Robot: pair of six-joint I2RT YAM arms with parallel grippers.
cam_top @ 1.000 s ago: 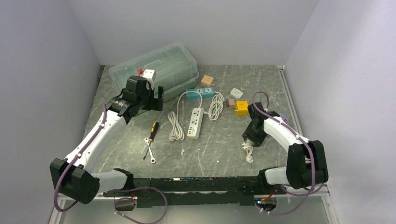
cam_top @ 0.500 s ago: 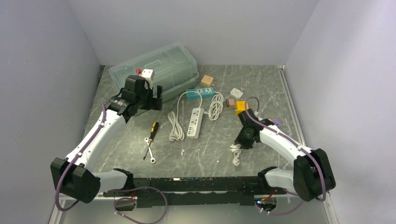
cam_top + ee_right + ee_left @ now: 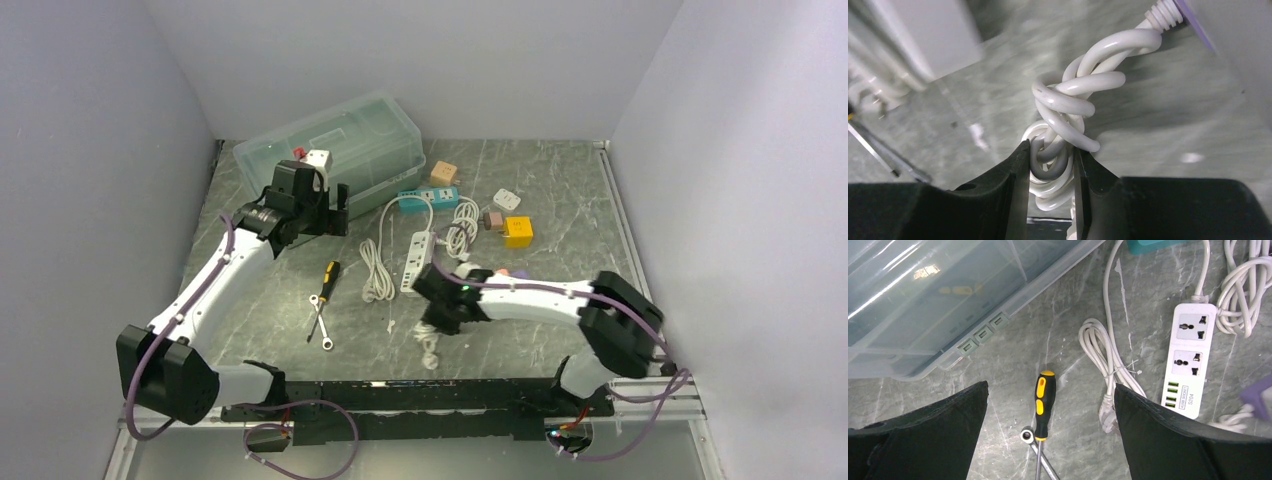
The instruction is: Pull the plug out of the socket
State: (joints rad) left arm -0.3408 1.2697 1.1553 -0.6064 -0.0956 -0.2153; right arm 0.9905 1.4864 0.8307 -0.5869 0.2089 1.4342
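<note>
Our right pincer [image 3: 1051,150] pinches the knotted white cord [image 3: 1068,100] at the counter's [image 3: 560,190] near middle, just beside the strip [image 3: 1188,360]. The cord's end enters a purple socket block. Our left pincer [image 3: 1049,390] is spread wide above the screwdriver [image 3: 1044,405].

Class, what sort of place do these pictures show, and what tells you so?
Likely a robot lab cell: plain walls box in a table, left arm and right arm bolted at its edge, power strip and screwdriver laid out.
</note>
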